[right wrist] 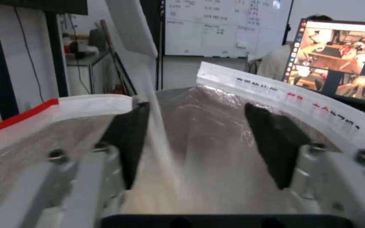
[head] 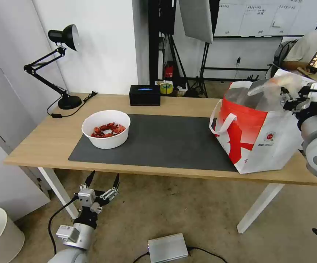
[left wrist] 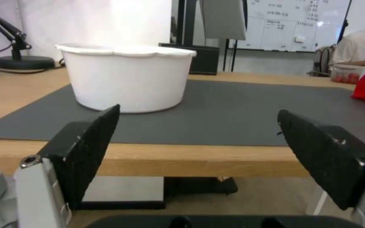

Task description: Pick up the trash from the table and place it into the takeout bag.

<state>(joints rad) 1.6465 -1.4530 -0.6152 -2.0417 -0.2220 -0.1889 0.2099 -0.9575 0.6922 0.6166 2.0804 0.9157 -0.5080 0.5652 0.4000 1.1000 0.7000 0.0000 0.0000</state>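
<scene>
- Head view gives us the worktop [head: 48,144], a long light-wood top with a dark grey mat [head: 165,142] on it.
- We see the white bowl of red shells [head: 106,129] on the mat's left end.
- Our takeout bag [head: 260,135] stands upright at the worktop's right end, partly on the mat, mouth open and foil lining showing.
- Our right gripper [head: 288,95] hangs over the bag's mouth. In the right wrist view its fingers [right wrist: 275,142] stand apart, with a clear bag [right wrist: 149,104] between them, blurred, touching one finger over the foil interior. It is being released.
- Our left gripper [head: 103,180] sits low, before the worktop's front edge and slightly above it, released, jaws spread wide and holding nothing.
- A black tissue box [head: 144,95] and a black desk lamp [head: 61,65] stand along the far side.
</scene>
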